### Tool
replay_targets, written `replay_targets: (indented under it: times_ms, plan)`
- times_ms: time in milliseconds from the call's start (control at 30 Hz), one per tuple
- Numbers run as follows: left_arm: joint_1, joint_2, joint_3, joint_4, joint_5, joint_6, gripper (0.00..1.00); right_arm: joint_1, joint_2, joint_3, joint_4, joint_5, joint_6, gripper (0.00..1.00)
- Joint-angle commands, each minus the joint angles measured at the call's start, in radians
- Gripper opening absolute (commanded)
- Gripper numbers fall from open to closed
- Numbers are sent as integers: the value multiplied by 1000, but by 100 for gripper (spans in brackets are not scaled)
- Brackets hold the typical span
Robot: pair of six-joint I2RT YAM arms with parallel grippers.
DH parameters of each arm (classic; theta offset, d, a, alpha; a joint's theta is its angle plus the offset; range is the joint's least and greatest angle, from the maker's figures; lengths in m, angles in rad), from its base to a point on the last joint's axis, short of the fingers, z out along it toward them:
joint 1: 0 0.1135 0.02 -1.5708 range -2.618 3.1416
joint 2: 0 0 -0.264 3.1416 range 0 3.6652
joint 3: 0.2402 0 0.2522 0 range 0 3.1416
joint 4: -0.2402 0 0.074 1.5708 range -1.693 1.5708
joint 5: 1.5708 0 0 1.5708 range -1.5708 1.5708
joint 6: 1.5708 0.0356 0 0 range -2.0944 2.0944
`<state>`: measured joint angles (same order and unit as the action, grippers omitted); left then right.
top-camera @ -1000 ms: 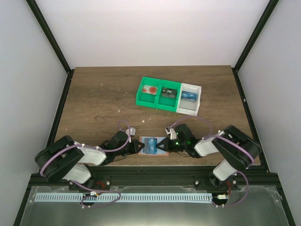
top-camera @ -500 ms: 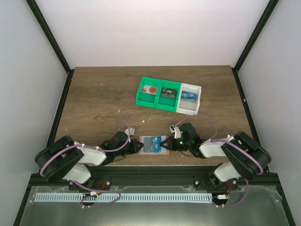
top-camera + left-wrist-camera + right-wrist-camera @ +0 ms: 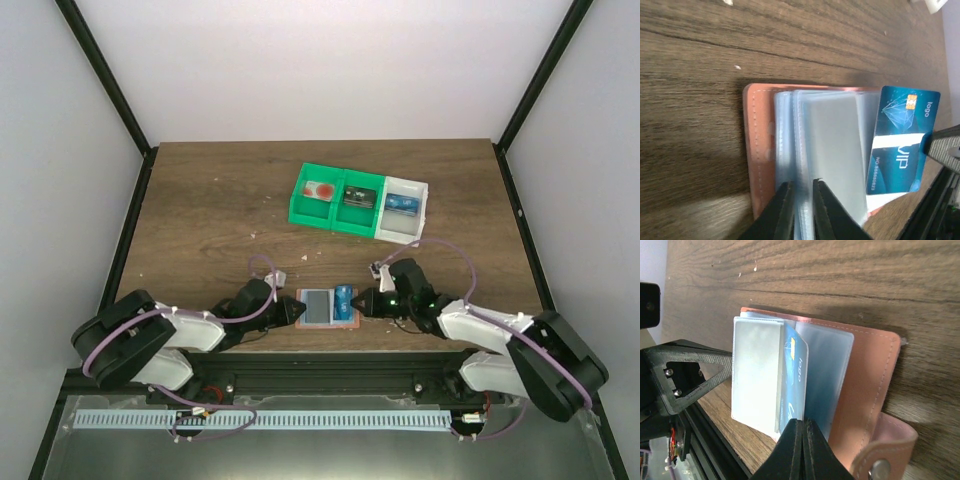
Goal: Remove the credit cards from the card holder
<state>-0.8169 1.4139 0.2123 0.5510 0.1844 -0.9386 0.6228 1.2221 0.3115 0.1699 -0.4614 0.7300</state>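
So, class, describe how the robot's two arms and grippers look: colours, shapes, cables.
The left arm and right arm both have white shells, black joints and looping purple cables. The left gripper and right gripper are black, with tapering triangular fingers.

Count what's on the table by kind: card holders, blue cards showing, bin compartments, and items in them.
Card holder: 1
Blue card showing: 1
Bin compartments (green bin, white bin): 3
Items inside (red item, black item, blue item): 3
Total: 8
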Motion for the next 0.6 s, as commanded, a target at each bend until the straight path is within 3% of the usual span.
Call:
replay_targets:
  times_ms: [0,300,567]
  plan:
    - [2,-23,16,-133,-22,19,25,-14,-81,70,-167,66,-72,0]
    - [5,-277,199,-401,41,171,56,-14,-245,184,-379,-63,-235,1]
    - [21,-508,277,-507,287,318,62,-14,-332,186,-356,-391,-284,0]
